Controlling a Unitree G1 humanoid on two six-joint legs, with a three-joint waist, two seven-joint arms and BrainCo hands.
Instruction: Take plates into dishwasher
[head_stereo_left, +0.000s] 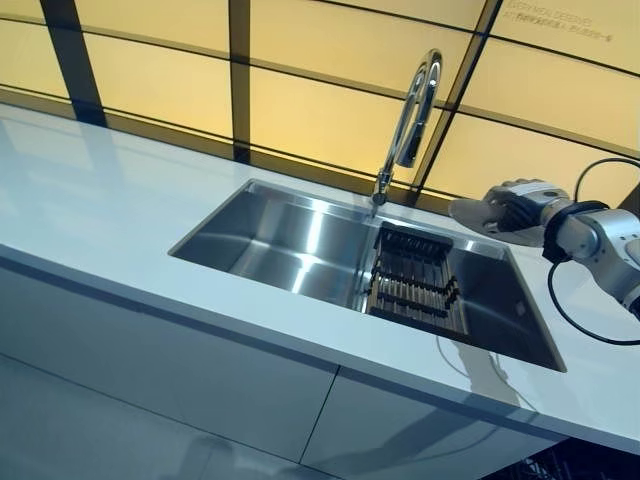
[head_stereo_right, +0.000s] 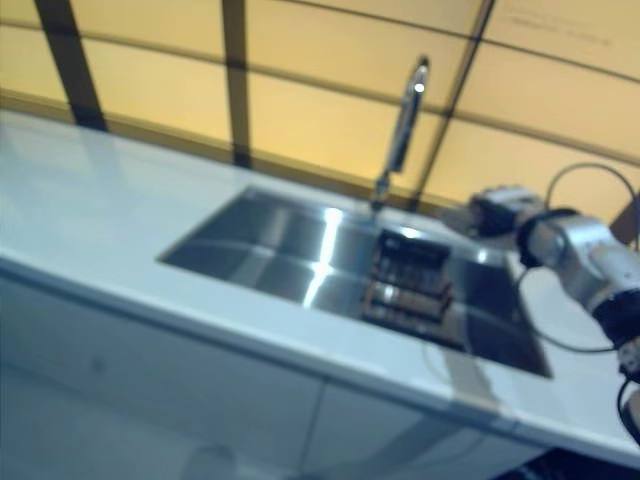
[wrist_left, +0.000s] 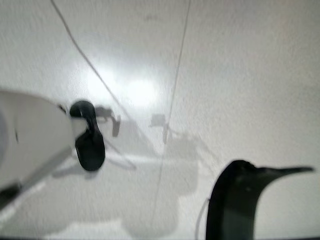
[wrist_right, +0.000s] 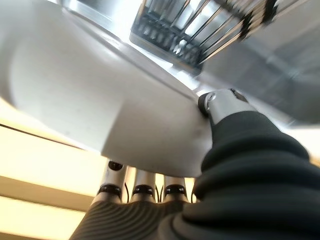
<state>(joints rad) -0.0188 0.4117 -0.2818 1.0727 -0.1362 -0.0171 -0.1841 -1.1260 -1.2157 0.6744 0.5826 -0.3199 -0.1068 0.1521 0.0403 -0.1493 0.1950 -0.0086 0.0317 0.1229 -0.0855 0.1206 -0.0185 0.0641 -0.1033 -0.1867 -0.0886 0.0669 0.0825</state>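
Grey plate (head_stereo_left: 478, 214) held in the air above the far right corner of the stainless sink (head_stereo_left: 290, 240), over the white countertop (head_stereo_left: 110, 200) edge just right of the tall chrome faucet (head_stereo_left: 410, 120). Lay nearly flat, slightly tilted, broad face up; free rim pointed toward the faucet, opposite rim gripped. Round, so no clear long axis. Pinched at that rim by the right hand (head_stereo_left: 520, 205): in the right wrist view, thumb (wrist_right: 225, 102) pressed on one face of the plate (wrist_right: 95, 100), fingers (wrist_right: 145, 187) curled under the other. Below and just left of the plate, a dark slatted rack (head_stereo_left: 415, 280) sat in the right half of the sink basin, also visible past the plate's edge in the wrist view (wrist_right: 200, 30). Basin's left half bare steel. Yellow panelled wall (head_stereo_left: 320, 110) with dark bars behind the counter. Left hand: not visible in either eye view, and its own wrist view showed its dark fingers spread open over pale floor (wrist_left: 240, 75).
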